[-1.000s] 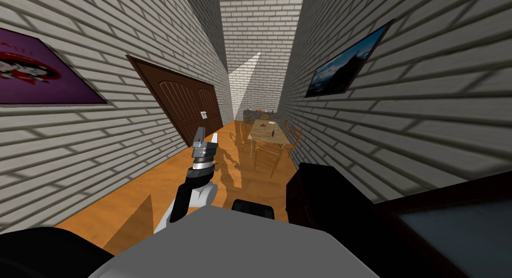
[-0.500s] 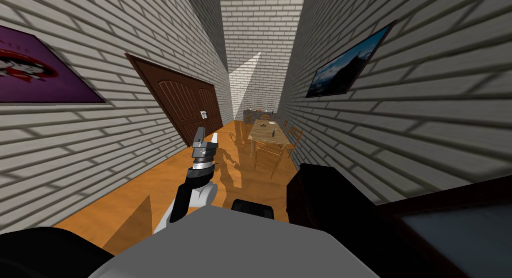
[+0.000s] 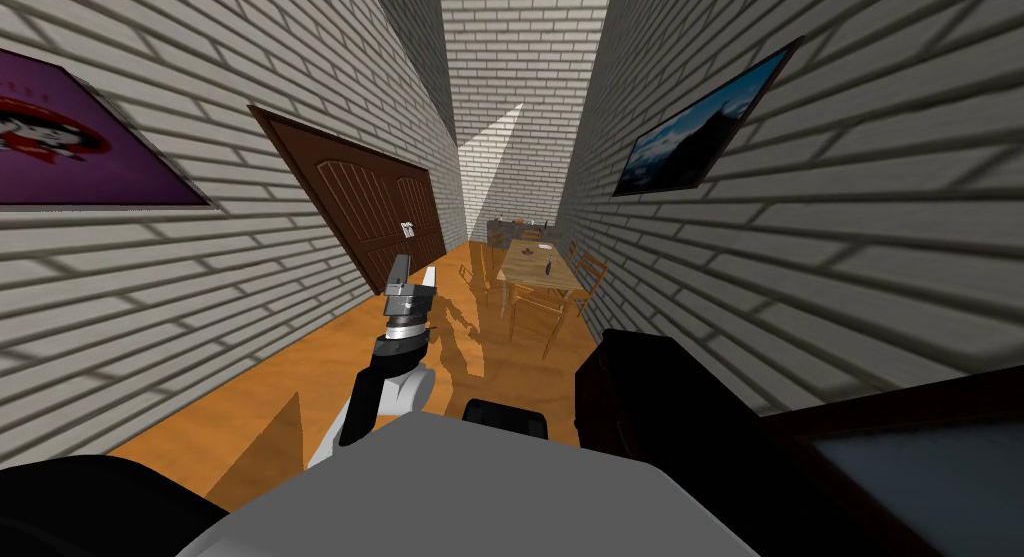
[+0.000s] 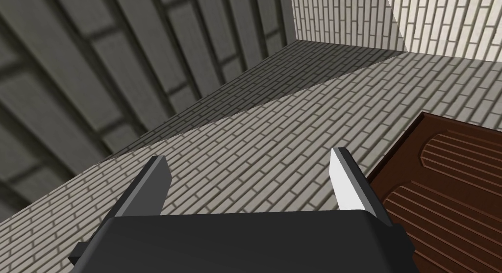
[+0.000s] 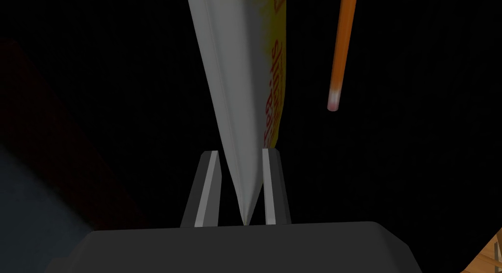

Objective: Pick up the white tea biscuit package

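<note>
While the right gripper (image 5: pixel 240 153) reached over a dark, nearly black surface, its two fingers (image 5: pixel 270 184) stood drawn in close on the thin end of the package (image 5: pixel 240 88). One finger pressed the printed side, and the other lay against or just beside the plain white side. The package was white with a yellow patch and red lettering, and it ran straight away from the gripper, widening as it went. A pencil (image 5: pixel 340 49), orange with a pink rubber tip, lay near the package on its printed side, apart from it and roughly along the same line. Which edge or corner of the dark surface they lay by could not be told.

The left gripper (image 3: pixel 415 269) was held up in front of the chest, its fingers wide apart with nothing between them, and it pointed toward the brick wall beside a brown door (image 3: pixel 370 206). Close on the right stood a dark piece of furniture (image 3: pixel 660 401). Far down the corridor stood a wooden table (image 3: pixel 535 264) with chairs (image 3: pixel 590 271) around it.
</note>
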Available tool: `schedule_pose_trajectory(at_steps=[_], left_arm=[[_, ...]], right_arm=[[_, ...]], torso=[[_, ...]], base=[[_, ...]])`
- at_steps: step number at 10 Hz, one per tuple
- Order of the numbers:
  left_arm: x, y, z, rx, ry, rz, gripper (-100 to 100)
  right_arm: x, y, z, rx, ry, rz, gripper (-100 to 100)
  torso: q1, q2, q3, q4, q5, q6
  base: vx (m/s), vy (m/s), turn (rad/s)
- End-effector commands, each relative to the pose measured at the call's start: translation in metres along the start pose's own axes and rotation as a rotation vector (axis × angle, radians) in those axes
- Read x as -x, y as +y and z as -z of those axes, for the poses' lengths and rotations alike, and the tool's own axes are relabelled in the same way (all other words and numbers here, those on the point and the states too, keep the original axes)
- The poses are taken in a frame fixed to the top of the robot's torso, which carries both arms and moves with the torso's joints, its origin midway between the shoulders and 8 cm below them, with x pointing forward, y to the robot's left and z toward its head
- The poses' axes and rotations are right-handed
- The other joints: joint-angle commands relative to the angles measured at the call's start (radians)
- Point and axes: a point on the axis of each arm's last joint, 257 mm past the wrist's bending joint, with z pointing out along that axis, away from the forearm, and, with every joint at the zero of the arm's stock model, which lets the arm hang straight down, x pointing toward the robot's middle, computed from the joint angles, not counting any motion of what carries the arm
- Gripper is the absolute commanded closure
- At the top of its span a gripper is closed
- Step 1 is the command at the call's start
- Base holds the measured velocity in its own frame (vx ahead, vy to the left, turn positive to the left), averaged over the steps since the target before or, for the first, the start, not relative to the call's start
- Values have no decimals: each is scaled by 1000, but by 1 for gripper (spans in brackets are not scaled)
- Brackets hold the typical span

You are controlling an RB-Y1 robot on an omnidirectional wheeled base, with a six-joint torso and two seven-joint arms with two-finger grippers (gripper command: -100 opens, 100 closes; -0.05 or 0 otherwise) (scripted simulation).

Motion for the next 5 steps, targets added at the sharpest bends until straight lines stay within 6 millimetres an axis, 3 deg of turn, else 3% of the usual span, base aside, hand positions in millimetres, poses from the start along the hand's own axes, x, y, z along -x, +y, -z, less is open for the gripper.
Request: schedule_pose_trajectory(at_steps=[1, 2, 4, 5], left_arm=[[0, 0, 0, 0, 0, 0, 0], [0, 0, 0, 0, 0, 0, 0], [0, 0, 0, 0, 0, 0, 0], [0, 0, 0, 0, 0, 0, 0]], right_arm=[[-2, -4, 0, -4, 3, 1, 100], [2, 3, -4, 19, -14, -1, 100], [-7, -9, 1, -4, 3, 0, 100], [-2, -2, -3, 22, -16, -1, 100]], torso=[[0, 0, 0, 0, 0, 0], [-1, 1, 0, 0, 0, 0], [1, 0, 0, 0, 0, 0], [1, 0, 0, 0, 1, 0]], base=[[0, 0, 0], [7, 15, 0], [14, 18, 4], [20, 22, -6]])
